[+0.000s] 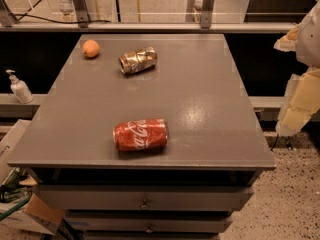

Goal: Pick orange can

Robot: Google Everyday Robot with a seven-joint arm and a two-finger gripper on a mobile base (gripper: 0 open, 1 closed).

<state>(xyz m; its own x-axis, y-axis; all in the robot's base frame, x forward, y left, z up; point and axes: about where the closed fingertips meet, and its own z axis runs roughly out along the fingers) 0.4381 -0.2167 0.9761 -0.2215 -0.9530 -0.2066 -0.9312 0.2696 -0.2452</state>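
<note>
Camera view: reach not yet begun. Gripper (pixel 301 96) hangs beyond the table (pixel 210 99), right side, probably empty; its opening, cannot tell. Next: cross to the lying orange can (pixel 138 60).

A red Coca-Cola can (pixel 140 134) and an orange fruit (pixel 90 48) lie on a grey table (pixel 210 109).

orange can (pixel 138 60), far side, is gold-orange and silver; near can (pixel 140 134) red with white script; fruit (pixel 91 48) plain orange; tabletop (pixel 210 84) grey. gripper (pixel 302 91) at right edge looks cream-yellow, I think.
</note>
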